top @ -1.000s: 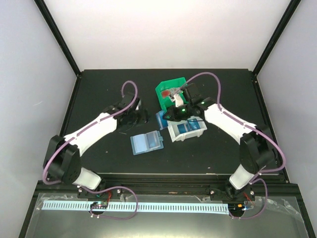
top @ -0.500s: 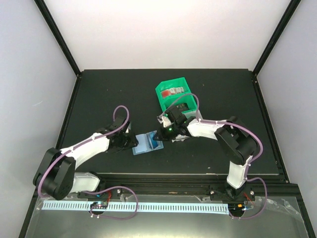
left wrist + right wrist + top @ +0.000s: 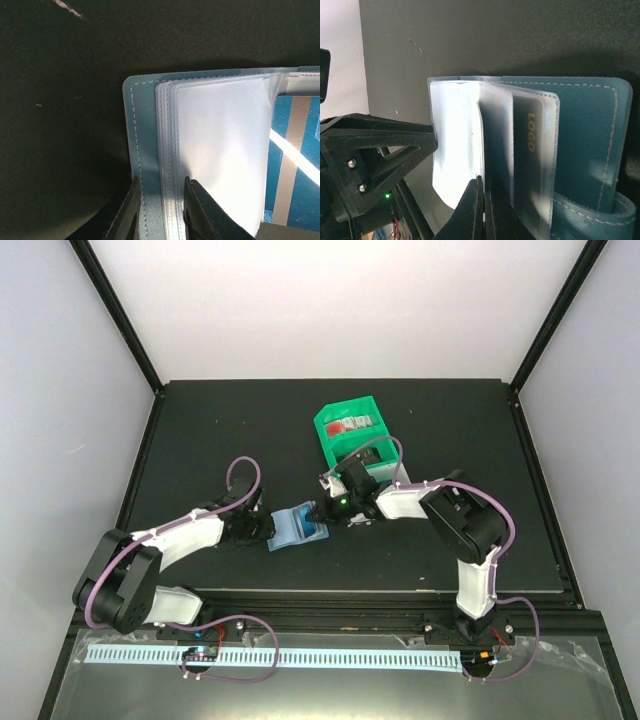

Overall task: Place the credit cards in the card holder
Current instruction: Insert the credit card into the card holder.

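Observation:
The teal card holder lies open on the black table. My left gripper is at its left edge. In the left wrist view its jaws stand a narrow gap apart, tips on the cover and the clear sleeve stack. My right gripper is shut on the edge of one clear sleeve and holds it up off the others. A dark card marked LOGO sits in a sleeve. A blue card with a tan stripe shows under the sleeves. Red-and-white cards lie in the green bin.
The green bin stands just behind the right arm, near the table's middle. The left gripper's black body fills the left of the right wrist view, close to the right gripper.
My right gripper came down from the green bin to the card holder and closed on a sleeve. My left gripper moved down to the holder's left edge. The holder still lies open.

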### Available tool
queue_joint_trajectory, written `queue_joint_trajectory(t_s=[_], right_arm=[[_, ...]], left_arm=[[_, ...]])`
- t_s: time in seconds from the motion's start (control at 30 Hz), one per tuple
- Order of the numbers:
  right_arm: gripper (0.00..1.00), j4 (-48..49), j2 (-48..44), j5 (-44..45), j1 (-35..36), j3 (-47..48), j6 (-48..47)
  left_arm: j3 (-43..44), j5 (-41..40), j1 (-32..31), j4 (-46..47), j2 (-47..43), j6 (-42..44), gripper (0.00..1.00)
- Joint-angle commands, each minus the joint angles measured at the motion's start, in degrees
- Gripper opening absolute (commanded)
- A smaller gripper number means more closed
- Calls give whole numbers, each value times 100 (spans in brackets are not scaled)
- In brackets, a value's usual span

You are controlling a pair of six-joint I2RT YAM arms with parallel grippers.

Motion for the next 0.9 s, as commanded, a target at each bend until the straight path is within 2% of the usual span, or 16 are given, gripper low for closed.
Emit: queue_joint_trajectory(t_s=[0.0, 0.33, 0.57, 0.87], right_arm=[[1, 214, 257, 19, 70, 128, 336], [1, 24, 194, -93, 76, 121, 977], [1, 457, 179, -118, 70, 85, 1437], [1, 315, 121, 19, 81, 138, 1412]], left_arm=[[-82, -268, -1, -35, 214, -35, 25], [-39, -531, -7, -165, 177, 217, 23], [-247, -534, -7, 186, 228, 356, 23], [-283, -638, -8, 113, 187, 347, 23]])
